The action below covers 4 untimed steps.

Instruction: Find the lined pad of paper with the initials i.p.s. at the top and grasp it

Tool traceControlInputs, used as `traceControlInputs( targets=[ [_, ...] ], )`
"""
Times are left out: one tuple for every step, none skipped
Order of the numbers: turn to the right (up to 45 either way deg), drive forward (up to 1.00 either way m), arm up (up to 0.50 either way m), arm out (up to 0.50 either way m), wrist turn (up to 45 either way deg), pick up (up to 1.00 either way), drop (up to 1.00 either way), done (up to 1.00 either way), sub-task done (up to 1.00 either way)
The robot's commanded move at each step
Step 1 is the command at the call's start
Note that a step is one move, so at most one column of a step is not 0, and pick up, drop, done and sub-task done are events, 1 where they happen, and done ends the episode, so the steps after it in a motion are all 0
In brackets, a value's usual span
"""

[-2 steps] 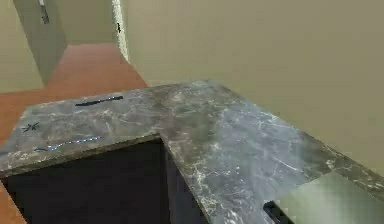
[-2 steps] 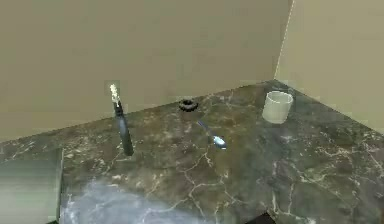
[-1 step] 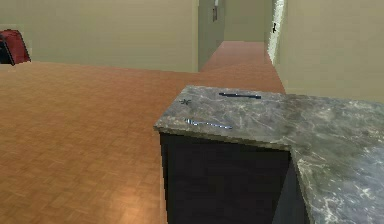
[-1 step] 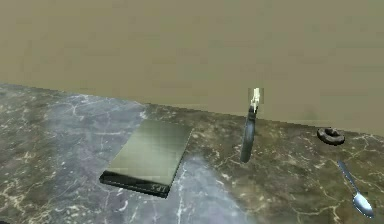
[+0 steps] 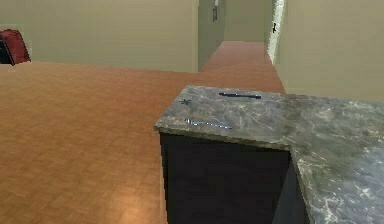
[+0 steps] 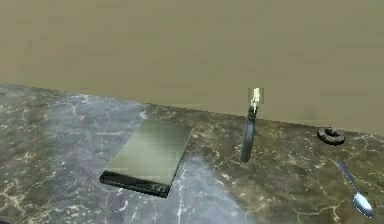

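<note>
arm side view: pad (image 6: 150,152) flat on counter (image 6: 60,130), long axis toward wall (image 6: 190,50); cannot tell tool's state

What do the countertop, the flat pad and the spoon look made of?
Countertop: polished stone, likely marble or granite; grey mottling with pale veins, soft sheen.
Flat pad: probably paper on a dark backing; matte olive-grey face, thin dark edge; no lines legible.
Spoon: likely metal; pale, glossy bowl and slim handle.

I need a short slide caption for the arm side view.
A flat greenish pad lies on a marble counter, a spoon farther right.
</note>
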Motion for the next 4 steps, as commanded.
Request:
traceControlInputs(
  targets=[
    [0.0,0.00,0.38,0.00,0.0,0.00,0.00,0.00,0.00],
    [0.0,0.00,0.00,0.06,0.0,0.00,0.00,0.00,0.00],
    [0.0,0.00,0.00,0.00,45.0,0.00,0.00,0.00,0.00],
    [0.0,0.00,0.00,0.00,45.0,0.00,0.00,0.00,0.00]
  ],
)
